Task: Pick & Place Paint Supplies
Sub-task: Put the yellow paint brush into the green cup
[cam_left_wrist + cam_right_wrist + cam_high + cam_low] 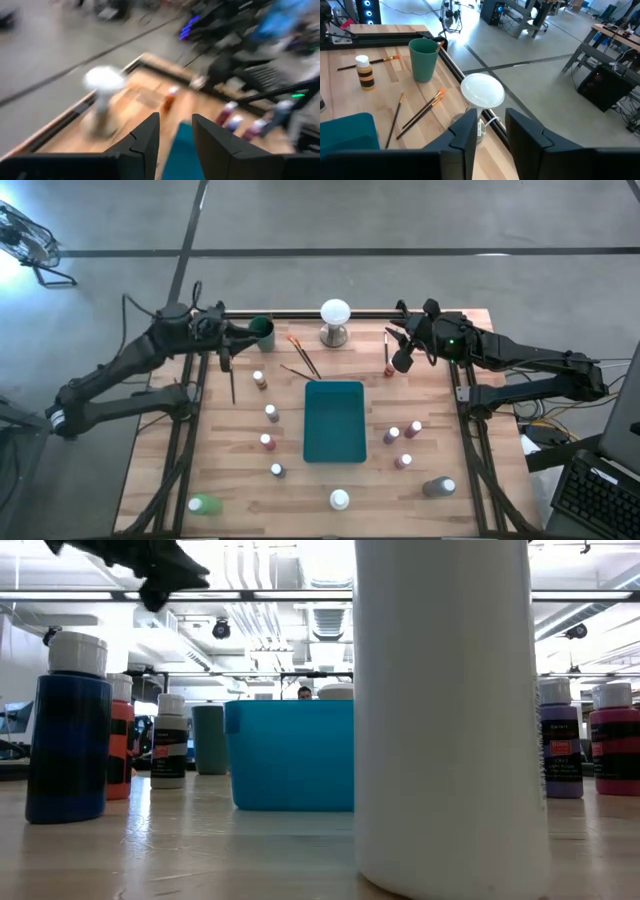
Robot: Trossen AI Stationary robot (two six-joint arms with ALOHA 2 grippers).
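Smooth rect. teal tray (335, 421), wood-grain table (240, 480)

The table (230, 480) is light wood with a plank pattern. The tray (335, 420) is teal. The cup (263, 332) is dark green. The ball (335, 311) is white. The brushes (422, 112) have orange tips. Both arms are black. The big bottle (205, 504) is light green, and another large bottle (438, 487) is grey.
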